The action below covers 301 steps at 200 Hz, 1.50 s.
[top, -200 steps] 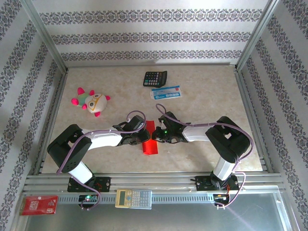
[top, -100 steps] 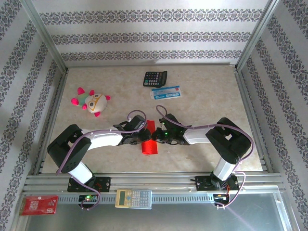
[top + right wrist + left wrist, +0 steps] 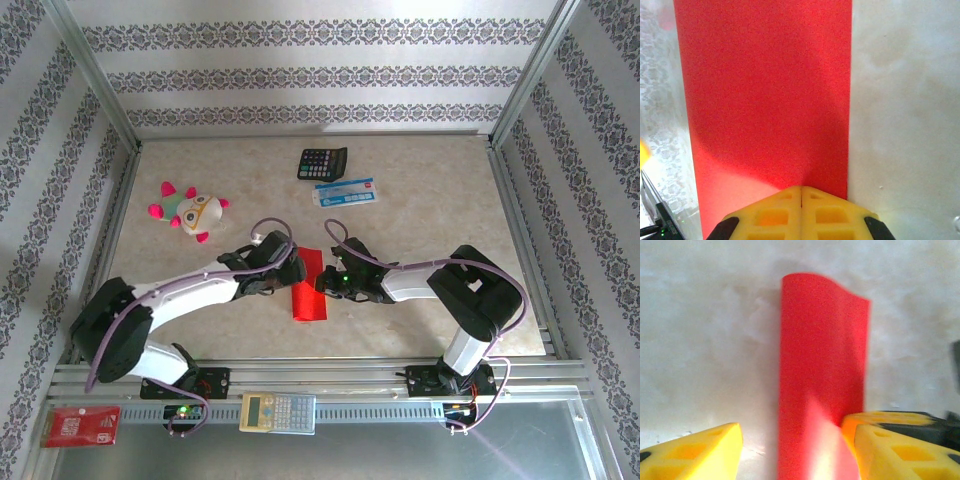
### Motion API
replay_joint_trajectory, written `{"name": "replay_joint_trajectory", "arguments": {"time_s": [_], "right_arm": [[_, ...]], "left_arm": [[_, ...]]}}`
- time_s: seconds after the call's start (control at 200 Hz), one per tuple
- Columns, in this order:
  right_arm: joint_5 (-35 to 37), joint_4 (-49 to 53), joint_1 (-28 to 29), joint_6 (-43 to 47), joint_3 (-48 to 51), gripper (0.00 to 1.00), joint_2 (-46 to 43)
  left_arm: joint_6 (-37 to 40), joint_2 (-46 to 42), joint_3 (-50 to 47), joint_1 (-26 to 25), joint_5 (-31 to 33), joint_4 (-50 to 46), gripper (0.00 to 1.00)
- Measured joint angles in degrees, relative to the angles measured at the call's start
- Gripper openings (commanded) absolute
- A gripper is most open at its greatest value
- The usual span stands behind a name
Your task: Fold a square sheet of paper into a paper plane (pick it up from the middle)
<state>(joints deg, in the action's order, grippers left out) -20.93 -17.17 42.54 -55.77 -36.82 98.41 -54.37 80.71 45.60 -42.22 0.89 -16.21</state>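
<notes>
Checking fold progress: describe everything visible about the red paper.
The thin, plain bright red sheet of paper appears folded into a long narrow matte strip, lying on the beige marbled table between the arms. One end looks slightly curled. The open left gripper straddles it; the shut right gripper meets its edge.

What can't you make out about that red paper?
Top view: creases in the red paper, too small, partly covered by left hand and right hand.
Left wrist view: its near end, blurred, cut by the bottom edge.
Right wrist view: whether the shut fingers pinch it; they cover the spot.
</notes>
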Motion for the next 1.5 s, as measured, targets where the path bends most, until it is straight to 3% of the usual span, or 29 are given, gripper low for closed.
{"name": "replay_joint_trajectory", "arguments": {"time_s": [0.17,0.375,0.949,1.504], "right_arm": [[0.0,0.0,0.0,0.0,0.0,0.00,0.0],[0.0,0.0,0.0,0.0,0.0,0.00,0.0],[0.0,0.0,0.0,0.0,0.0,0.00,0.2],[0.0,-0.1,0.0,0.0,0.0,0.00,0.3]], "left_arm": [[-0.1,0.8,1.4,0.0,-6.6,3.7,0.33],[0.5,7.1,3.7,0.4,-11.8,6.9,0.24],[1.0,11.0,-1.8,4.5,-14.0,9.2,0.23],[5.4,10.8,-2.7,6.0,-13.7,9.6,0.29]]}}
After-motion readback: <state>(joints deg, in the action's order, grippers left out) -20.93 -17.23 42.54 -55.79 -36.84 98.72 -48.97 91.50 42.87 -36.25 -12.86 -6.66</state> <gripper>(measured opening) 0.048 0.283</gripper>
